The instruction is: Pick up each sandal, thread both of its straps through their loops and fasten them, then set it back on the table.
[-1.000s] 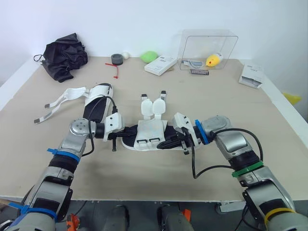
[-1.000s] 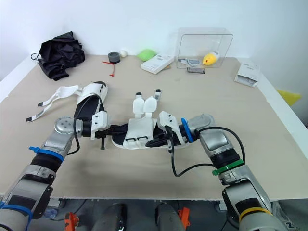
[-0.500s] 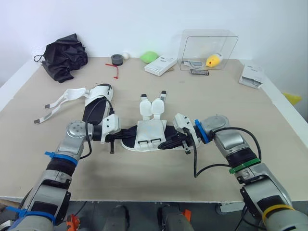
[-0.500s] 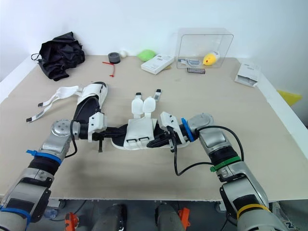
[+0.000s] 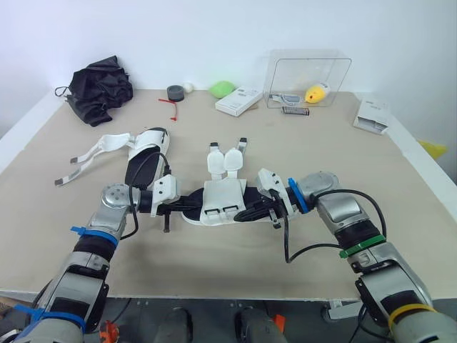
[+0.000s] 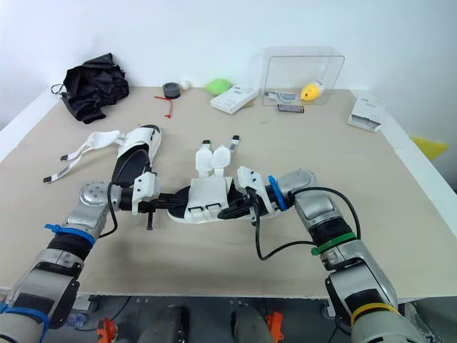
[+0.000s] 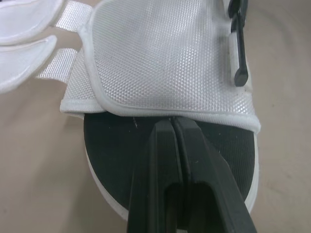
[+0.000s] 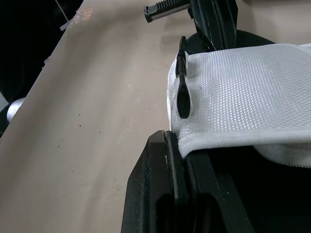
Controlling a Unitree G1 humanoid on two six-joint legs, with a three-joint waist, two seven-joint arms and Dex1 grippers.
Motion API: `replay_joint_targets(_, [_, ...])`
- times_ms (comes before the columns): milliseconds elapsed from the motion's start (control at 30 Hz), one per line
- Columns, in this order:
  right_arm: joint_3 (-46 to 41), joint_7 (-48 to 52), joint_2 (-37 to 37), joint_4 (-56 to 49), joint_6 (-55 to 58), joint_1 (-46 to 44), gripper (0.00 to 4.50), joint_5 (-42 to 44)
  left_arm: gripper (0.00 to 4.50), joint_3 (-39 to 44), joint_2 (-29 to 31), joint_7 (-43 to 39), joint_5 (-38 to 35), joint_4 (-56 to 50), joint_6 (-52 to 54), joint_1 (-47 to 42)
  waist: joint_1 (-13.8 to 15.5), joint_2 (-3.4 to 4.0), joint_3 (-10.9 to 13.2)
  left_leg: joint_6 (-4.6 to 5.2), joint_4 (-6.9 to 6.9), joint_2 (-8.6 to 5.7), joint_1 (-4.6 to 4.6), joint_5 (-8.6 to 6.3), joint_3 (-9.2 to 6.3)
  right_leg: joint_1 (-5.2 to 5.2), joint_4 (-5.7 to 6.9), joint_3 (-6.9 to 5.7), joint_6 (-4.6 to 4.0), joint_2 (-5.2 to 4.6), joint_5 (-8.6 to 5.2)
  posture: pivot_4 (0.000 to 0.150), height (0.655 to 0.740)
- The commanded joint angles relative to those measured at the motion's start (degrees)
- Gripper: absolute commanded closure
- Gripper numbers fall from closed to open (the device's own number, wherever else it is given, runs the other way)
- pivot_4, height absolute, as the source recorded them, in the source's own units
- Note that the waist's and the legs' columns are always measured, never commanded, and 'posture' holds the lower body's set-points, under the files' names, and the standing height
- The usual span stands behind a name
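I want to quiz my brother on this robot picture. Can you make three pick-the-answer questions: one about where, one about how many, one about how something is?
1. Where is the black bag?
A. at the far left corner of the table
B. inside a clear box
C. under a sandal

2. How many white sandals lie on the table?
A. one
B. two
C. four

3. How are the straps of the middle sandal?
A. fastened
B. cut off
C. open, lying flat

Answers:
1 A: it sits at the far left corner.
2 B: the middle sandal, plus the second sandal to its left.
3 C: both straps lie spread out, not through their loops.
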Motion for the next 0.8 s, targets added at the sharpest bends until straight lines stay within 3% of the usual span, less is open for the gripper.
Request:
replay_joint_targets(33, [-0.86, 0.61, -1.70, -2.15, 1.42, 1.41, 4.50, -0.16, 4.42, -5.07, 2.08, 1.20, 8.89, 7.73, 0.26, 3.06, 0.02, 0.04, -0.31, 0.00, 0.00, 0.00, 0.03, 0.00, 0.02, 0.02, 0.00, 0.00, -0.01, -0.02, -0.01, 0.150, 0.7400])
replay_joint_targets(233, [-2.26, 0.50, -2.96, -2.41, 2.31, 1.76, 4.50, 0.58, 4.42, -5.54, 1.29, 0.97, 8.08, 8.07, 0.25, 2.82, 0.09, 0.20, -0.72, 0.00, -0.01, -0.05, 0.15, 0.00, 0.15, 0.12, -0.01, 0.00, 0.00, -0.19, -0.10, 0.150, 0.7400])
replay_joint_targets(367, [-2.64, 2.49, -6.00, -3.98, 3.17, 2.29, 3.01, 1.14, 4.50, -4.91, 0.59, 0.22, 6.67, 7.29, 1.53, 2.79, 0.23, 0.18, -0.80, 0.00, -0.03, -0.11, 0.15, 0.00, 0.19, 0.13, -0.01, 0.00, 0.08, -0.33, -0.15, 0.150, 0.7400])
replay_joint_targets(433, [-3.56, 2.96, -7.93, -4.82, 3.73, 2.45, 1.89, 1.68, 4.50, -4.79, 0.58, 0.25, 6.63, 7.18, 1.60, 2.75, 0.14, 0.20, -0.84, 0.00, -0.03, -0.10, 0.22, 0.00, 0.28, 0.14, -0.02, 0.00, 0.06, -0.36, -0.14, 0.150, 0.7400])
replay_joint_targets(567, [-6.44, 3.44, -10.94, -4.42, 5.53, 1.35, 0.21, 3.25, 4.50, -4.10, 0.19, 0.21, 5.74, 6.53, 2.64, 2.88, -0.01, 0.25, -0.86, -0.01, -0.16, -0.08, 0.45, -0.01, 0.35, 0.16, -0.02, 0.01, -0.06, -0.37, -0.12, 0.150, 0.7400])
replay_joint_targets(800, [-16.80, -5.99, -7.25, -0.95, 23.43, -8.61, 0.09, 12.04, 4.50, -2.93, -0.90, -0.43, 4.57, 5.17, 4.30, 3.60, -0.21, 0.45, -0.89, -0.01, -0.28, -0.05, 0.68, -0.01, 0.43, 0.15, -0.02, 0.05, -0.13, -0.41, -0.13, 0.150, 0.7400])
